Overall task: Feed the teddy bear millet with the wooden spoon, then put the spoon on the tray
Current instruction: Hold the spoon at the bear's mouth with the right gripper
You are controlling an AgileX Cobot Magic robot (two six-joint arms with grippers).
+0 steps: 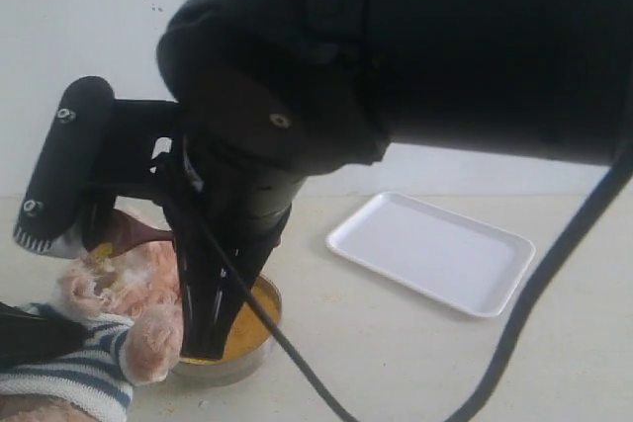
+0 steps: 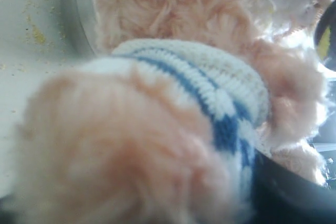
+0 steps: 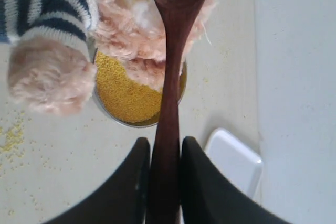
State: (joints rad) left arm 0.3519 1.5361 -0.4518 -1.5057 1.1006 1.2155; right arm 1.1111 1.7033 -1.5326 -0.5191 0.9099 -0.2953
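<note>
The right hand [image 3: 165, 148] is clenched on the thin handle of the wooden spoon [image 3: 170, 77], one finger on each side of it. The arm reaches across to the left of the scene, and the spoon's bowl sits against the face of the teddy bear [image 1: 138, 294] with a few yellow grains on it. The bear lies at the near left of the worktop [image 1: 396, 363], partly over the metal bowl [image 1: 232, 363] of millet [image 3: 123, 95]. Loose grains [image 3: 13, 137] are scattered on the worktop beside the bowl. The white tray [image 1: 435, 254] lies flat to the right and farther back, well apart from the spoon. The left hand [image 1: 30, 335] rests against the bear's striped shirt, and it is clenched on the bear
</note>
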